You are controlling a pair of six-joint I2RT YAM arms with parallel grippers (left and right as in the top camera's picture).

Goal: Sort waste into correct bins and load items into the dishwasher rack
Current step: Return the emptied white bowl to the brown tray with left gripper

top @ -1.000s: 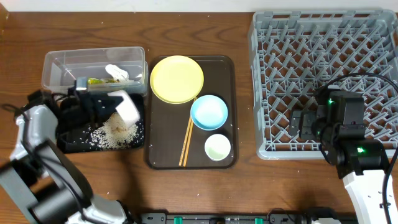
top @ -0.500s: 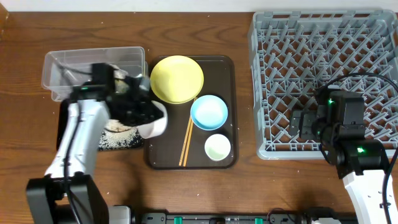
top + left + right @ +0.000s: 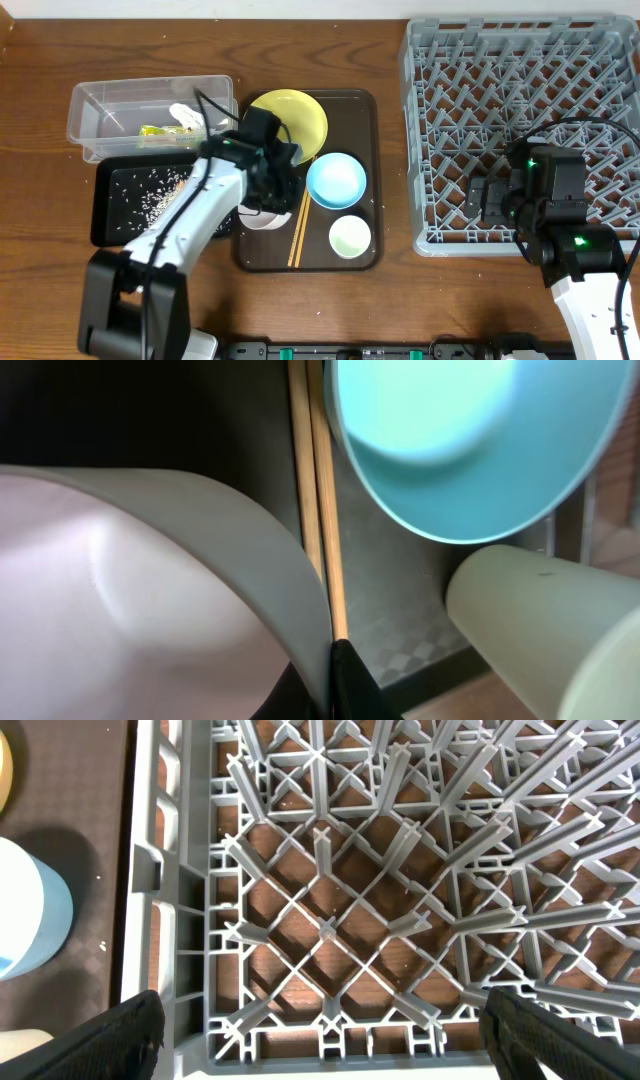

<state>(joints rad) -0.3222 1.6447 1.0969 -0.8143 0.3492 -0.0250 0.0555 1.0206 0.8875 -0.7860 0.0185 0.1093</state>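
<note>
My left gripper (image 3: 270, 204) is shut on the rim of the white bowl (image 3: 259, 218), which is low over the left side of the brown tray. In the left wrist view the dark fingertips (image 3: 345, 685) pinch the white bowl's wall (image 3: 130, 590), beside the wooden chopsticks (image 3: 315, 490), the light blue bowl (image 3: 470, 440) and the pale green cup (image 3: 540, 630). The yellow plate (image 3: 295, 122) lies at the tray's back. Rice grains (image 3: 150, 198) lie in the black tray (image 3: 103, 225). The wrapper (image 3: 155, 130) and tissue (image 3: 186, 115) are in the clear tub (image 3: 100, 105). My right gripper (image 3: 345, 1040) is open over the grey rack (image 3: 530, 120).
The brown serving tray (image 3: 360, 110) sits between the bins and the rack, holding the blue bowl (image 3: 336, 180), green cup (image 3: 350, 236) and chopsticks (image 3: 298, 228). The rack's front-left corner (image 3: 170, 920) lies under my right gripper, with upright pegs behind.
My left arm swung right with the white bowl, from over the black tray to over the brown tray's left side. Rice now lies spread in the black tray. The right arm stayed still.
</note>
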